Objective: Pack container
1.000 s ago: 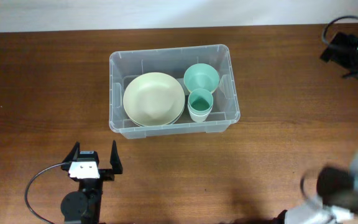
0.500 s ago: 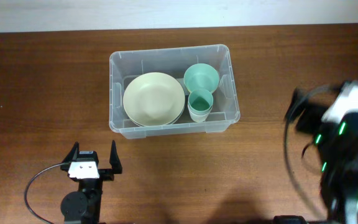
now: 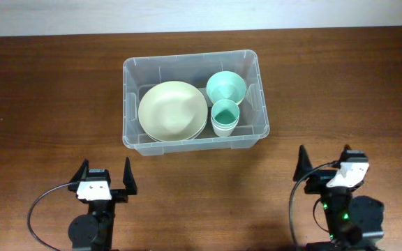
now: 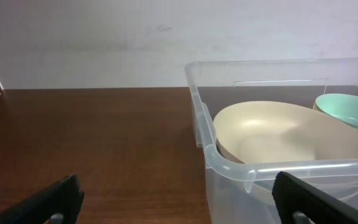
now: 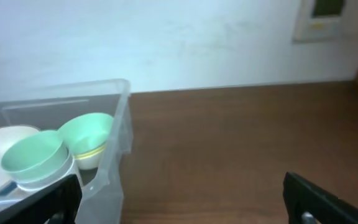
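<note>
Cradling smooth cream plate (image 3: 172, 110), clear rectangular plastic container (image 3: 126, 104)

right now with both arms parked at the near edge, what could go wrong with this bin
1. The green cup stands upright in a tight spot between the green bowl, the cream plates and the near wall of the container. A reach in there could tip it.
2. The container is clear, so its rim may be easy to clip if the open left gripper or right gripper goes forward low.
</note>
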Available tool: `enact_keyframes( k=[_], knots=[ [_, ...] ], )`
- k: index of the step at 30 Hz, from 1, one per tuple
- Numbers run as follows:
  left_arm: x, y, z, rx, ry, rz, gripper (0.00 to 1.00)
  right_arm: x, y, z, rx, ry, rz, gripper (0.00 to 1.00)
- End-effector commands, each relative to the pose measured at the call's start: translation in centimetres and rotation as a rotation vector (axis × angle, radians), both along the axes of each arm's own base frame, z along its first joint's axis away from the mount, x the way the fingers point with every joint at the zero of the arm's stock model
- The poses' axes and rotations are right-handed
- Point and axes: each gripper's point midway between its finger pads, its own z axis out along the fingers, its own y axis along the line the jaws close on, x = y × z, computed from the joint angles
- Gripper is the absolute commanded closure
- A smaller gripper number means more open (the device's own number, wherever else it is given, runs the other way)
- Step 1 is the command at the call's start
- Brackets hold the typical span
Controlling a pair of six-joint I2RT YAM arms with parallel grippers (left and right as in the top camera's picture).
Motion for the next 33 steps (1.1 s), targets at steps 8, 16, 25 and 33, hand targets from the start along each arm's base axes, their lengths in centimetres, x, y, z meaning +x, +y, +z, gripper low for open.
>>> enact_keyframes(
  k=[8,16,25,33],
  knots=[
    [0.0,-0.1,-0.2,-0.006,0.002,-0.001,0.01,-0.6,1.6,-1.9,-0.071,-0.115,0.101,0.01],
    [0.0,-0.1,-0.2,-0.006,0.002,-0.001,0.01,0.0,1.7,-2.2,-0.075,-0.173,0.099,0.01],
    [0.0,-0.1,-0.2,-0.006,0.002,-0.001,0.01,0.6,1.8,-2.9,-0.079,-0.234,0.101,0.01],
    [0.0,-0.1,-0.2,-0.006,0.002,-0.001,0.01,0.6,1.8,-4.9,-0.078,-0.153,0.104,0.01]
  ],
)
